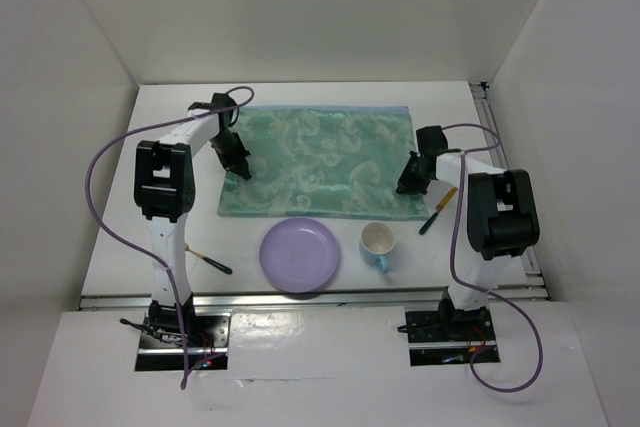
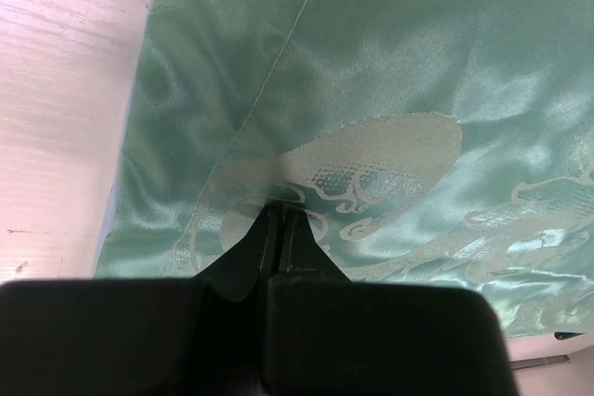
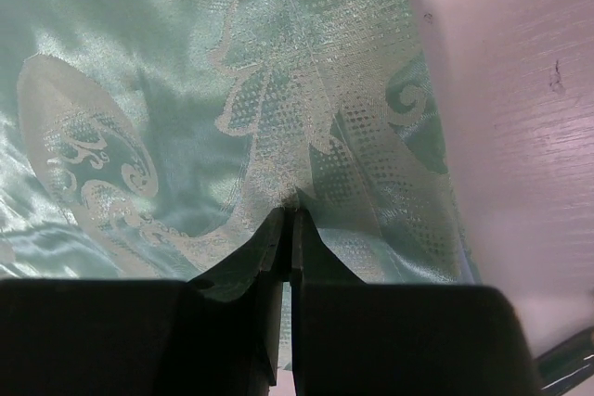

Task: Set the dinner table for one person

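Note:
A green swirl-patterned placemat (image 1: 320,162) lies spread on the white dinner table (image 1: 170,132). My left gripper (image 1: 240,167) is shut, pinching a fold of the placemat (image 2: 371,90) near its left near corner; its closed tips (image 2: 281,209) press into the cloth. My right gripper (image 1: 408,185) is shut, pinching the placemat (image 3: 186,90) near its right near corner, with its tips (image 3: 290,213) gathering a small crease. A lilac plate (image 1: 299,254) and a white-and-blue cup (image 1: 378,245) sit in front of the mat.
A black-and-orange utensil (image 1: 437,210) lies right of the mat by the right arm. Another black-handled utensil (image 1: 210,262) lies near the left arm's base. Metal rails (image 1: 505,162) edge the table, with white walls all around.

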{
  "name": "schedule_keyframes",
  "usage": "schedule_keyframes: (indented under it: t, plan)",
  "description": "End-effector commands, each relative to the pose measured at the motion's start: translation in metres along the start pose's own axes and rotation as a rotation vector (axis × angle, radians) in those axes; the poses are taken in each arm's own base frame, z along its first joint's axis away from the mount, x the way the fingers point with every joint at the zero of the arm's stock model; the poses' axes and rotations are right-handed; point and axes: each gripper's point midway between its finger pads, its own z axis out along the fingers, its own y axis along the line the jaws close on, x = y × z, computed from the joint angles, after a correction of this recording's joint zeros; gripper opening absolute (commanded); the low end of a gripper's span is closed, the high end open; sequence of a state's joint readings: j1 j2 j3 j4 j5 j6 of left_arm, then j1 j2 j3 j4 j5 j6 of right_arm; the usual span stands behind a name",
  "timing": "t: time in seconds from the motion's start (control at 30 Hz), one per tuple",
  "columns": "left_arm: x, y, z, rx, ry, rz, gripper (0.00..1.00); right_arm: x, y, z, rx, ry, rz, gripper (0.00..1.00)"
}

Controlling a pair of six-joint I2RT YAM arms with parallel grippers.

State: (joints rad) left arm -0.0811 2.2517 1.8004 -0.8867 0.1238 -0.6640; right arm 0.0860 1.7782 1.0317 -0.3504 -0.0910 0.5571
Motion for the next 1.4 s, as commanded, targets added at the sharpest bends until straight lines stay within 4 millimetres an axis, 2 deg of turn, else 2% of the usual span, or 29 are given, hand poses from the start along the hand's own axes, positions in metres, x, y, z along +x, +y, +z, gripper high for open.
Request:
schedule_keyframes:
  t: [0.0, 0.03, 0.13, 0.3, 0.43, 0.5, 0.53, 0.57, 0.6, 0.63, 0.67, 0.7, 0.73, 0.83, 0.87, 0.9, 0.97, 1.0, 1.1, 1.13, 1.17, 1.2, 1.23, 1.33, 1.37]
  plan:
    - [0.005, 0.038, 0.014, -0.123, -0.003, -0.034, 0.00, 0.045, -0.015, 0.007, 0.070, 0.117, -0.009, 0.04]
    - [0.012, 0.047, 0.017, -0.131, 0.008, -0.045, 0.00, 0.051, -0.014, 0.007, 0.072, 0.128, -0.020, 0.04]
    - [0.014, 0.053, 0.015, -0.126, -0.002, -0.055, 0.00, 0.057, -0.011, 0.004, 0.087, 0.129, -0.034, 0.04]
    - [0.011, 0.053, 0.014, -0.135, -0.006, -0.054, 0.00, 0.063, -0.003, -0.005, 0.097, 0.110, -0.055, 0.03]
    - [0.007, 0.050, -0.002, -0.129, -0.033, -0.052, 0.00, 0.068, -0.002, -0.011, 0.114, 0.112, -0.064, 0.02]
    - [0.005, 0.047, -0.017, -0.120, -0.063, -0.049, 0.00, 0.049, 0.011, -0.023, 0.083, 0.057, -0.077, 0.04]
    - [0.002, 0.045, -0.025, -0.108, -0.082, -0.033, 0.04, 0.040, 0.016, -0.029, 0.077, 0.033, -0.089, 0.06]
    - [0.000, 0.042, -0.031, -0.093, -0.105, -0.030, 0.09, 0.030, 0.022, -0.035, 0.070, 0.005, -0.108, 0.10]
    - [-0.004, 0.039, -0.046, -0.081, -0.143, -0.016, 0.15, 0.010, 0.037, -0.052, 0.044, -0.042, -0.119, 0.24]
    - [-0.005, 0.037, -0.053, -0.071, -0.159, -0.014, 0.24, 0.000, 0.042, -0.058, 0.045, -0.064, -0.129, 0.37]
    - [-0.006, 0.036, -0.058, -0.063, -0.171, -0.004, 0.28, -0.008, 0.053, -0.069, 0.029, -0.092, -0.150, 0.49]
    - [-0.011, 0.031, -0.070, -0.048, -0.196, -0.001, 0.35, -0.023, 0.064, -0.088, 0.007, -0.135, -0.149, 0.54]
    - [-0.013, 0.030, -0.084, -0.044, -0.226, 0.000, 0.46, -0.028, 0.069, -0.097, -0.006, -0.153, -0.157, 0.62]
    - [-0.012, 0.028, -0.105, -0.035, -0.259, 0.011, 0.51, -0.034, 0.077, -0.127, -0.040, -0.204, -0.162, 0.71]
    - [-0.013, 0.025, -0.121, -0.014, -0.293, 0.014, 0.51, -0.032, 0.076, -0.132, -0.045, -0.211, -0.162, 0.73]
    - [-0.009, 0.026, -0.126, -0.012, -0.296, 0.015, 0.51, -0.021, 0.070, -0.141, -0.046, -0.203, -0.170, 0.73]
    - [-0.002, 0.025, -0.138, 0.014, -0.308, 0.019, 0.51, -0.010, 0.060, -0.148, -0.046, -0.203, -0.170, 0.78]
    - [0.005, 0.022, -0.150, 0.052, -0.327, 0.025, 0.51, 0.006, 0.048, -0.154, -0.049, -0.188, -0.161, 0.83]
    - [0.010, 0.015, -0.168, 0.119, -0.377, 0.039, 0.51, 0.041, 0.043, -0.162, -0.096, -0.130, -0.136, 0.87]
    - [0.012, 0.016, -0.172, 0.125, -0.386, 0.040, 0.51, 0.058, 0.038, -0.165, -0.113, -0.107, -0.139, 0.87]
    - [0.013, 0.012, -0.182, 0.154, -0.407, 0.046, 0.51, 0.070, 0.041, -0.166, -0.147, -0.074, -0.137, 0.87]
    - [0.014, 0.010, -0.182, 0.161, -0.402, 0.049, 0.51, 0.082, 0.040, -0.167, -0.153, -0.045, -0.131, 0.87]
    - [0.013, 0.007, -0.190, 0.179, -0.415, 0.062, 0.51, 0.104, 0.039, -0.166, -0.155, 0.006, -0.120, 0.87]
    - [0.013, 0.006, -0.196, 0.182, -0.419, 0.063, 0.51, 0.133, 0.033, -0.162, -0.111, 0.065, -0.073, 0.87]
    - [0.013, 0.006, -0.197, 0.182, -0.419, 0.063, 0.51, 0.145, 0.023, -0.161, -0.066, 0.078, -0.083, 0.87]
